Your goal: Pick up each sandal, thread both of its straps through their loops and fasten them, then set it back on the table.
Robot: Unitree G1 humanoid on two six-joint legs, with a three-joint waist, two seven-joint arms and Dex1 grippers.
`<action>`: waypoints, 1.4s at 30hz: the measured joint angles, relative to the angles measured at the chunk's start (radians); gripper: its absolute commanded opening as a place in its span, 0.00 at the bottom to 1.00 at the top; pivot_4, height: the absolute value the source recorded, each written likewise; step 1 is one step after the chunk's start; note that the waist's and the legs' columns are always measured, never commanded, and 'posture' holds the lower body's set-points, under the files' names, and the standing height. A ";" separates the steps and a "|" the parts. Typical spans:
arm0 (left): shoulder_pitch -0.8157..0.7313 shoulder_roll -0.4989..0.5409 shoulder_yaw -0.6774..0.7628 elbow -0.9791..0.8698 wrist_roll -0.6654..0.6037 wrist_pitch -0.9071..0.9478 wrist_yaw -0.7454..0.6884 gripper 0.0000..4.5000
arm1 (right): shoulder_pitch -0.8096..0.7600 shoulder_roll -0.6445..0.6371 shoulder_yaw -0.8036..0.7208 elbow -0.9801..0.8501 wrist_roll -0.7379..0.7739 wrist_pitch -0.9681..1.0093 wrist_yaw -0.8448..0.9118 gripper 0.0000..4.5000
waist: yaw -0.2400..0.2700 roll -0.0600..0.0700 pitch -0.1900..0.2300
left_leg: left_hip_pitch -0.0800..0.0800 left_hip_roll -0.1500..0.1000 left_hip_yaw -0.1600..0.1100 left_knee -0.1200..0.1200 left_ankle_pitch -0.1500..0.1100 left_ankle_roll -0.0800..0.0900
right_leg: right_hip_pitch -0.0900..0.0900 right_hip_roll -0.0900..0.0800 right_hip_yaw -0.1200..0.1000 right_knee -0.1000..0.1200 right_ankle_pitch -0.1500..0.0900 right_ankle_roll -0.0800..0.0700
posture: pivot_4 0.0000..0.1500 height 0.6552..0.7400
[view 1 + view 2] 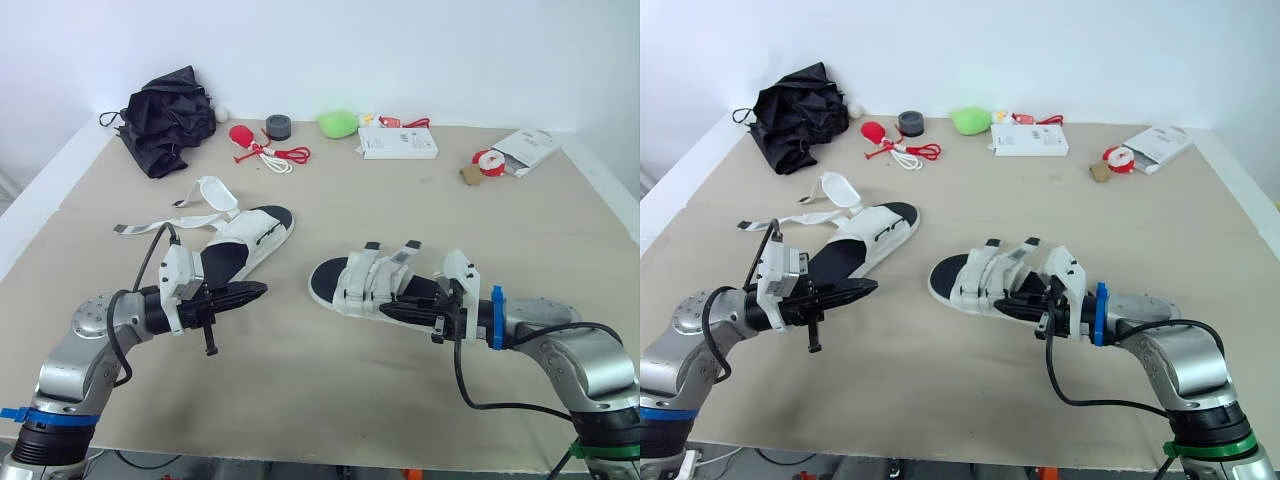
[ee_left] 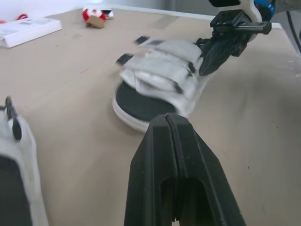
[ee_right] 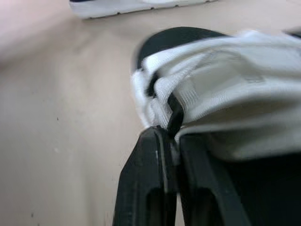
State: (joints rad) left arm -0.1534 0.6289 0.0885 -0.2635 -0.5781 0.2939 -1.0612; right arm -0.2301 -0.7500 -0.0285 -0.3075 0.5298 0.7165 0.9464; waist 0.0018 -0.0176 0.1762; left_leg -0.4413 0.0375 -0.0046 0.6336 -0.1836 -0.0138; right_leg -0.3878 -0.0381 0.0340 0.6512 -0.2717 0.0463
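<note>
Sandals, a pair in white fabric with black footbeds, lie apart on the beige tabletop [image 1: 330, 390]. The left sandal [image 1: 250, 240] sits towards the left edge, about midway between front and back. Its toe points to the back right corner, and its loose straps [image 1: 190, 215] are splayed flat towards the left edge. My left gripper [image 1: 255, 290] is just in front of that sandal and aimed at the other one. In the left wrist view its black fingers [image 2: 155, 155] are pressed together on nothing.

The right sandal [image 1: 335, 285] lies near the middle of the tabletop with both its straps [image 1: 375, 270] folded across the footbed. My right gripper [image 1: 388, 312] is at that sandal's front side. In the right wrist view its fingers [image 3: 146, 179] are clamped on the edge of a white strap, though I cannot tell which one.

Along the back edge, from the left corner, I see:
- a crumpled black fabric bundle [image 1: 165, 120]
- a small white ball [image 1: 222, 114]
- a red bulb-shaped object [image 1: 241, 135] with a red and white cord [image 1: 280, 155]
- a dark grey tape roll [image 1: 279, 127]
- a soft green lump [image 1: 338, 123]
- a flat white box [image 1: 397, 143]
- a red and white roll [image 1: 488, 160]
- an opened white packet [image 1: 527, 150] near the back right corner
</note>
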 measured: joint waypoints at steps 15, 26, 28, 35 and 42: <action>0.061 -0.127 0.058 -0.029 -0.038 0.028 0.192 0.00 | -0.334 0.237 -0.185 0.239 -0.237 0.167 -0.785 0.02 | -0.001 -0.001 0.000 | 0.000 0.010 0.014 0.000 0.007 -0.001 | -0.010 0.012 0.017 0.001 0.017 -0.008 | 1.00 1.00; 0.052 -0.153 0.029 -0.033 -0.002 0.009 0.249 0.00 | -0.620 0.332 -0.141 0.828 -0.453 -0.036 -1.080 0.36 | -0.029 -0.002 -0.001 | 0.000 0.011 0.029 -0.001 0.007 -0.001 | -0.016 0.013 0.032 0.001 0.022 -0.004 | 1.00 1.00; 0.056 -0.153 0.029 -0.035 0.003 0.008 0.254 0.00 | -0.620 0.334 -0.141 0.855 -0.456 -0.057 -1.080 0.48 | -0.029 -0.002 -0.001 | 0.000 0.011 0.030 -0.001 0.007 -0.001 | -0.016 0.013 0.033 0.001 0.023 -0.004 | 1.00 1.00; 0.048 -0.186 0.005 -0.076 0.004 -0.011 0.266 0.00 | -0.472 0.303 -0.146 0.653 -0.415 -0.024 -0.927 0.69 | -0.036 -0.002 -0.001 | -0.001 0.012 0.033 -0.002 0.007 0.000 | -0.019 0.014 0.037 0.001 0.023 -0.002 | 1.00 1.00; -0.042 -0.180 -0.022 -0.075 -0.027 0.015 0.235 0.00 | -0.272 0.156 -0.140 0.278 -0.371 0.166 -0.758 0.69 | -0.028 -0.002 -0.001 | -0.001 0.012 0.033 -0.002 0.007 0.000 | -0.019 0.014 0.038 0.001 0.023 -0.002 | 1.00 1.00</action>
State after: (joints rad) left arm -0.1949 0.4489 0.0667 -0.3381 -0.6046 0.3090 -0.8262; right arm -0.5016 -0.5940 -0.1681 -0.0294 0.1584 0.8822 0.1885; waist -0.0262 -0.0194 0.1751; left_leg -0.4419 0.0492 0.0286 0.6318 -0.1767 -0.0140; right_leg -0.4069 -0.0240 0.0717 0.6525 -0.2489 0.0445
